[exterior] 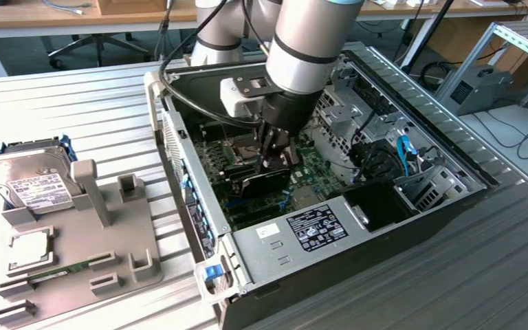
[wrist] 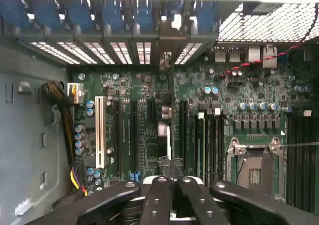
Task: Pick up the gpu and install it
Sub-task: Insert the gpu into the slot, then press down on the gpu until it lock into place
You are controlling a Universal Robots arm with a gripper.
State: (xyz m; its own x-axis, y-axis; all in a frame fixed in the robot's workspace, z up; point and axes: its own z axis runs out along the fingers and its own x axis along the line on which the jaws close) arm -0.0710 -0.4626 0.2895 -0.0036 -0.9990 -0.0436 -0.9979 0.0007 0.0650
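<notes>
The gpu (exterior: 262,184) stands on edge inside the open computer case (exterior: 273,265), its black face showing, low over the green motherboard (exterior: 312,168). In the wrist view the gpu (wrist: 167,130) is a thin strip seen edge-on, lined up with a long slot and running toward the rear bracket openings (wrist: 167,56). My gripper (exterior: 278,158) reaches straight down into the case, and its black fingers come together at the card's upper edge. In the wrist view the gripper (wrist: 169,177) is partly open, fingers closing right above the card. Whether they pinch the edge is unclear.
Black expansion slots (wrist: 133,135), a white slot (wrist: 100,130), and the CPU socket (wrist: 254,168) flank the card. Cable bundles (exterior: 379,161) lie deeper in the case. On the exterior view's left, a grey fixture (exterior: 94,258) carries a silver hard drive (exterior: 33,185), a chip (exterior: 30,247) and a memory stick (exterior: 58,273).
</notes>
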